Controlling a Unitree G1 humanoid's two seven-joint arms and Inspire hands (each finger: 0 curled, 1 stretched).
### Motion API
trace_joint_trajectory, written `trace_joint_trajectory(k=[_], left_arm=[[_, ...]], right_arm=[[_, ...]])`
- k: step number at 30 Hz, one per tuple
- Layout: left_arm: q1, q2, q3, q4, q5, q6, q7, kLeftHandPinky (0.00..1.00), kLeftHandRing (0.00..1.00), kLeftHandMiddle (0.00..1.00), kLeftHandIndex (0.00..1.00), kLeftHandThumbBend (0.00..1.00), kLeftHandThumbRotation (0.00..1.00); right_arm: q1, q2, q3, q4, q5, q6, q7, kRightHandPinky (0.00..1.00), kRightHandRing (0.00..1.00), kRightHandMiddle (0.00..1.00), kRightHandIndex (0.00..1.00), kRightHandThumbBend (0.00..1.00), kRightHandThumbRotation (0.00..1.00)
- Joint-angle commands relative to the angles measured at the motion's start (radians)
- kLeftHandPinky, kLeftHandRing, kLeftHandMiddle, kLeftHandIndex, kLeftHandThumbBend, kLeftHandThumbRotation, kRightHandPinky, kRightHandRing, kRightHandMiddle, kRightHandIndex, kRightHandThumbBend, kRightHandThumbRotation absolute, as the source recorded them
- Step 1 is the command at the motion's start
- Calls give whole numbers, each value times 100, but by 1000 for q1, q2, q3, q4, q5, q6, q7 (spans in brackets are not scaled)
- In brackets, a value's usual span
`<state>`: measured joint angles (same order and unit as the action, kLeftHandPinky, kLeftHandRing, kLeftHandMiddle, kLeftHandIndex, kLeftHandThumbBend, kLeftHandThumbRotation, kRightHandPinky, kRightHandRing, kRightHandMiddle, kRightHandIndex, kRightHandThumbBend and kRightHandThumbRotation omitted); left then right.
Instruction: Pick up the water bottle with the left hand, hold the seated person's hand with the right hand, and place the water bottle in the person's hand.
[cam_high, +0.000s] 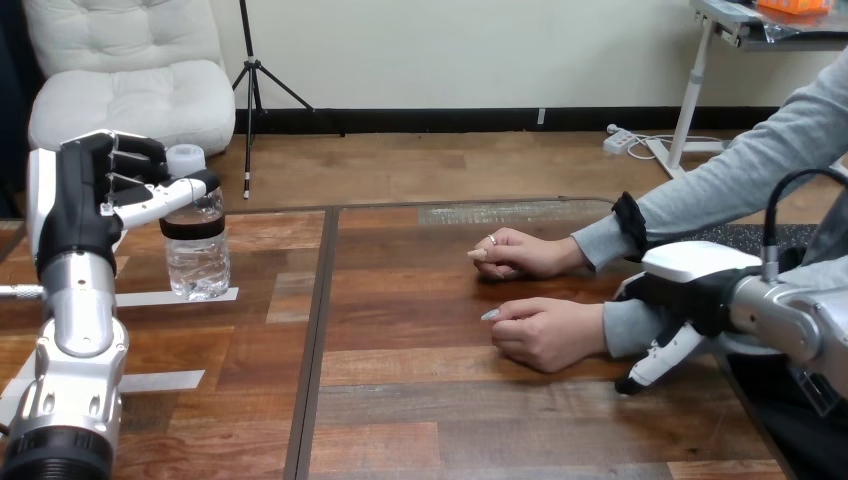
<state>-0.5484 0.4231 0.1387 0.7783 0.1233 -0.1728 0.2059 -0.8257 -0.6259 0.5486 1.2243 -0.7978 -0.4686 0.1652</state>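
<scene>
Bottle (196, 245): clear, white cap, dark band at the shoulder. It stands upright on the table (450, 420), well left of the seam (315, 350) that runs front-to-back thru the wood. Base sits on a white tape strip (140, 298). A 2nd strip (165, 380) lies nearer the robot, also left of the seam.

L hand (85, 200) is at the bottle's top, farther left of the seam than the bottle. One finger (165, 197) lies across the front of the shoulder just below the cap, and the rest are curled in by the cap's left side, so the hand is clasped on the bottle. L forearm rises near-vertical from the bottom edge.

Right of the seam, well apart from the bottle, the person's far hand (520, 252) and the person's near hand (545, 335) rest on the wood. Both are loosely closed, w/ grey sleeves leading off right.

R hand (685, 300) is farthest right of the seam, just beside the near hand's wrist, white back shell up. Its fingers (655, 362) are fairly straight & slack, angled down toward the table below the sleeve. It is released, grasping nothing. Can't tell if it touches the sleeve.
</scene>
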Motion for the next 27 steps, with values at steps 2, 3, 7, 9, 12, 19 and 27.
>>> trace_joint_trajectory(k=[2, 3, 7, 9, 12, 19, 27], left_arm=[[-35, 10, 15, -74, -11, -16, -2, 31, 38, 45, 46, 76, 0], [-36, 10, 16, -73, -12, -16, -3, 31, 38, 45, 46, 76, 0], [-37, 8, 18, -71, -16, -15, -4, 30, 38, 45, 46, 76, 0], [-34, 8, 18, -77, -15, -14, -5, 30, 37, 45, 46, 76, 0], [-31, 8, 16, -80, -12, -14, -4, 30, 37, 44, 45, 76, 0], [-29, 9, 13, -83, -4, -14, 0, 30, 37, 44, 46, 76, 0], [-28, 5, 16, -91, -10, -3, 0, 30, 37, 44, 46, 76, 0]], right_arm=[[-53, 35, 18, 0, -10, -13, -49, 64, 77, 79, 79, 100, 54], [-53, 37, 20, 1, -11, -13, -52, 64, 77, 79, 79, 100, 54], [-49, 49, 24, 2, -14, -10, -76, 64, 76, 79, 78, 100, 54], [-47, 52, 28, 1, -17, -12, -90, 64, 76, 78, 78, 100, 54], [-47, 58, 35, 2, -21, -11, -108, 63, 75, 78, 77, 100, 52], [-53, 70, 46, 7, -31, 1, -127, 60, 72, 76, 76, 100, 49], [-60, 81, 56, 9, -45, 12, -153, 58, 70, 73, 73, 100, 46]])
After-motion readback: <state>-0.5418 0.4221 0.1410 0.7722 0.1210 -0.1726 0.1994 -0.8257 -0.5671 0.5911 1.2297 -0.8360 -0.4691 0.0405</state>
